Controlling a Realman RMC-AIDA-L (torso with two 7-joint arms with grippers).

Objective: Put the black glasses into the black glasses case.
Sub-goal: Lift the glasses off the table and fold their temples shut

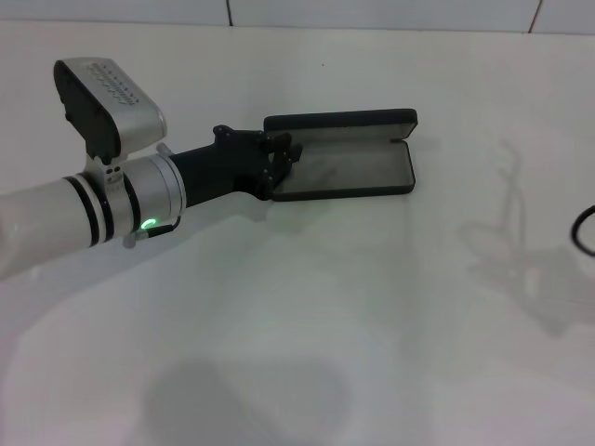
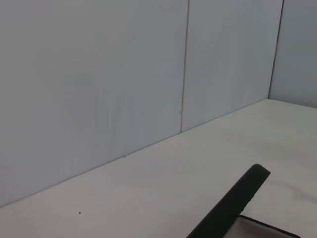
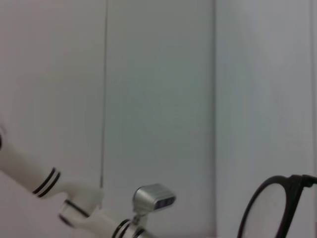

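The black glasses case lies open at the table's far middle, grey lining up, its lid raised at the back. The lid's edge also shows in the left wrist view. My left gripper is at the case's left end, touching it. The black glasses hang in the air right before the right wrist camera, against the wall, held by my right gripper, which is out of the head view.
The black glasses' rim curls in at the head view's right edge. The right arm and glasses cast shadows on the table to the right of the case. The wall stands just behind the table. My left arm shows in the right wrist view.
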